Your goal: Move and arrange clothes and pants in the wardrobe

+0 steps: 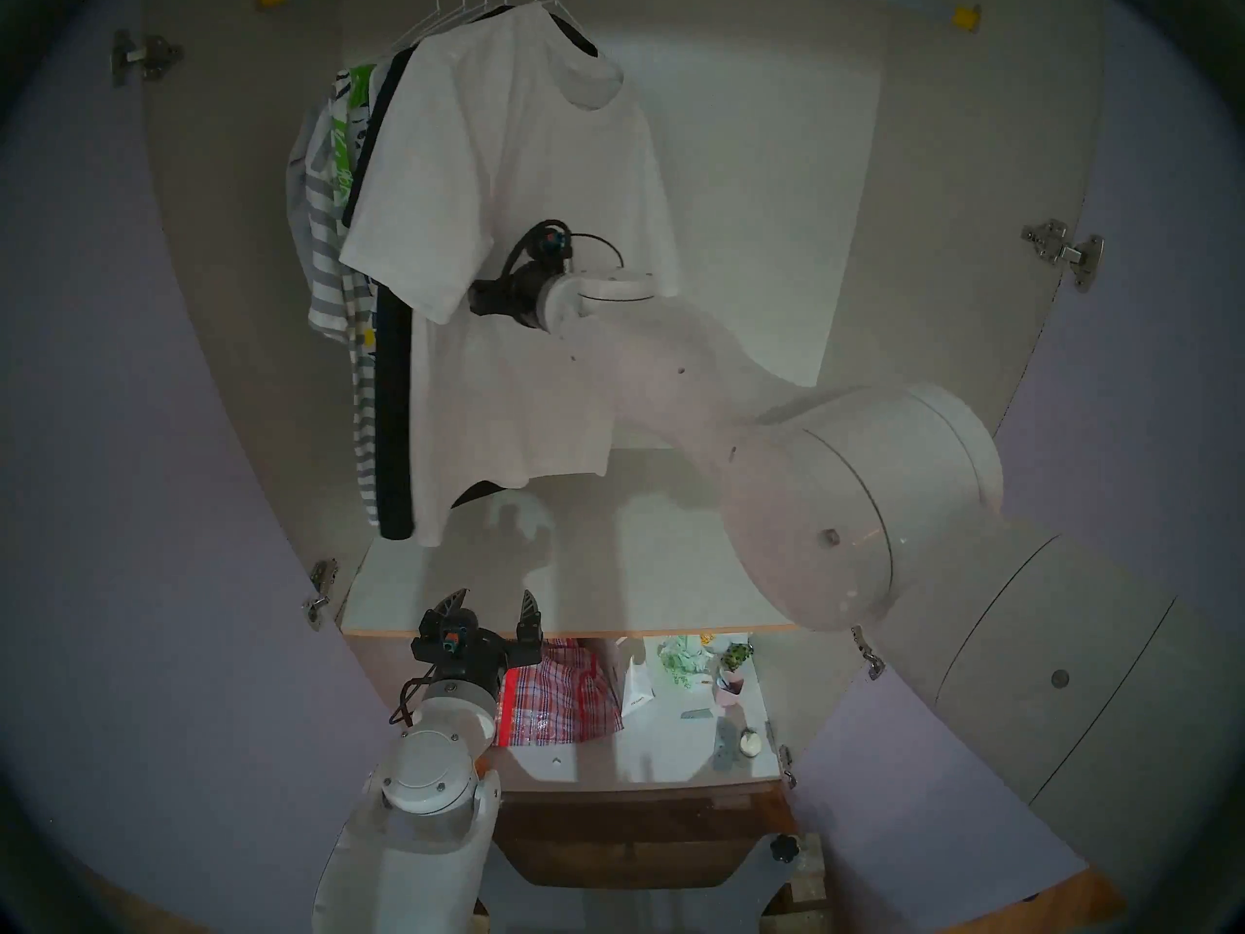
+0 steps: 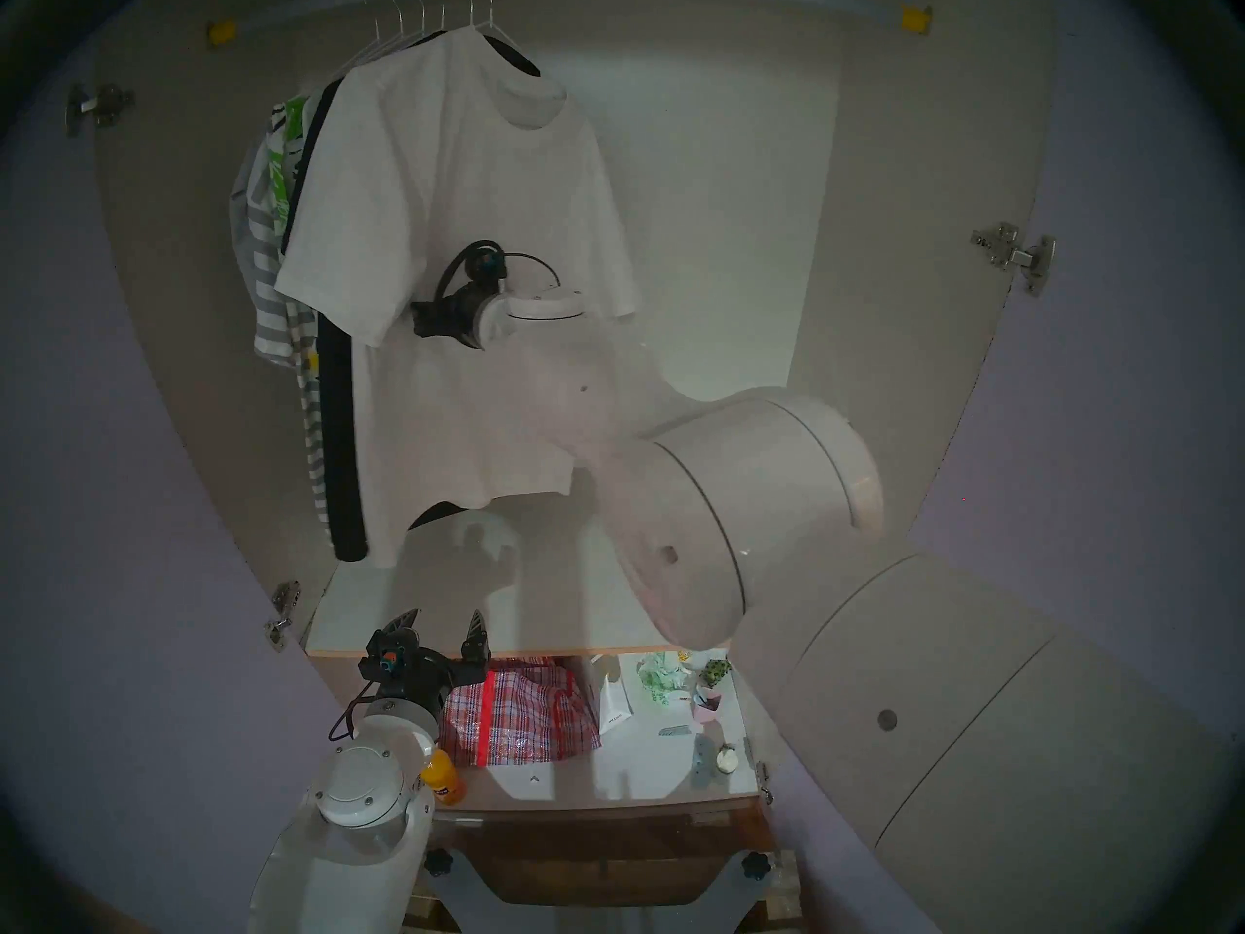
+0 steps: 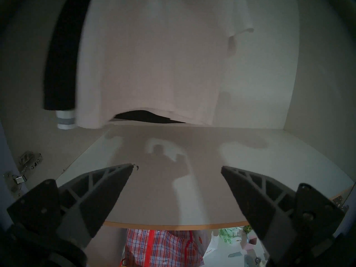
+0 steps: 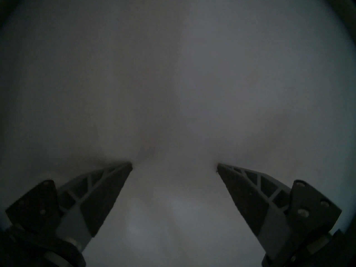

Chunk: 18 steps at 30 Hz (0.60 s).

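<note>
Several garments hang on white wire hangers at the left end of the wardrobe's rail (image 1: 876, 6). The large white T-shirt (image 1: 519, 238) is in front, with a black garment (image 1: 394, 407), a leaf print (image 1: 347, 130) and a grey-and-white striped one (image 1: 330, 272) behind it to the left. My right wrist (image 1: 522, 292) is at the T-shirt's sleeve, and the sleeve hides its fingers. In the right wrist view the right gripper (image 4: 175, 165) is open, with its tips against white cloth. My left gripper (image 1: 490, 606) is open and empty over the shelf's front edge (image 3: 173, 226).
A white shelf (image 1: 640, 575) lies under the clothes. Below it are a red plaid bag (image 1: 559, 697), a white packet, a pink cup and small items; an orange bottle (image 2: 441, 781) stands by my left arm. The lilac doors (image 1: 101, 440) stand open on both sides.
</note>
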Each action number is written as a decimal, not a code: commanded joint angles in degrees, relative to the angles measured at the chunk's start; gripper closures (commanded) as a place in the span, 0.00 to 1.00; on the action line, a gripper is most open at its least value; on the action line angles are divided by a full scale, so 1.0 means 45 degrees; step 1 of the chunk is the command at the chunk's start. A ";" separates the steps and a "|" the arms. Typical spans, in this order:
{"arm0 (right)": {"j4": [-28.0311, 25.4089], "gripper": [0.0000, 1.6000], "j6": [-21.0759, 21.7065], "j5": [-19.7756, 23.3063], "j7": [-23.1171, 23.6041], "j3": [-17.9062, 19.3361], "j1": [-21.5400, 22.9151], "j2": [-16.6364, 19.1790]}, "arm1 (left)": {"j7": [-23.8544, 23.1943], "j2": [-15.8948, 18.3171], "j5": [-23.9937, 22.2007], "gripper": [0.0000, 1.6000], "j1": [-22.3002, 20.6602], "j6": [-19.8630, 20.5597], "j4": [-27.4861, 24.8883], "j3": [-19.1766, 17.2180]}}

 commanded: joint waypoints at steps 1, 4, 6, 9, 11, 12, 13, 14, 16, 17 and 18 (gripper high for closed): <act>-0.1644 0.00 -0.1700 0.0372 0.0888 0.0391 -0.1035 0.0367 | -0.0082 0.0047 -0.0038 0.00 -0.0085 -0.0105 -0.0431 0.0016; -0.2483 0.00 -0.2238 0.0542 0.1612 0.0533 -0.1744 0.0581 | -0.0064 0.0051 -0.0043 0.00 -0.0100 -0.0105 -0.0404 0.0022; -0.3731 0.00 -0.2398 0.1045 0.3373 0.0894 -0.2649 0.0874 | -0.0038 0.0053 -0.0048 0.00 -0.0122 -0.0101 -0.0364 0.0031; -0.4964 0.00 -0.2645 0.0960 0.3967 0.0904 -0.3323 0.1254 | -0.0014 0.0054 -0.0051 0.00 -0.0141 -0.0096 -0.0323 0.0040; -0.5415 0.00 -0.2826 0.0767 0.4082 0.0808 -0.3556 0.1465 | -0.0006 0.0056 -0.0053 0.00 -0.0147 -0.0095 -0.0309 0.0043; -0.6204 0.00 -0.2779 0.0729 0.4593 0.0818 -0.4079 0.1686 | 0.0004 0.0061 -0.0056 0.00 -0.0155 -0.0095 -0.0292 0.0047; -0.6601 0.00 -0.2724 0.0721 0.4603 0.0866 -0.4386 0.1842 | 0.0010 0.0063 -0.0058 0.00 -0.0160 -0.0094 -0.0285 0.0053; -0.7058 0.00 -0.2655 0.0654 0.4569 0.0919 -0.4718 0.2055 | 0.0017 0.0068 -0.0061 0.00 -0.0164 -0.0095 -0.0278 0.0056; -0.7477 0.00 -0.2628 0.0619 0.4515 0.0937 -0.5005 0.2202 | 0.0020 0.0072 -0.0063 0.00 -0.0165 -0.0096 -0.0279 0.0058; -0.7798 0.00 -0.2567 0.0590 0.4378 0.1022 -0.5266 0.2346 | 0.0024 0.0074 -0.0064 0.00 -0.0166 -0.0098 -0.0279 0.0060; -0.8502 0.00 -0.2495 0.0552 0.4208 0.1051 -0.5721 0.2549 | 0.0029 0.0079 -0.0068 0.00 -0.0165 -0.0100 -0.0285 0.0068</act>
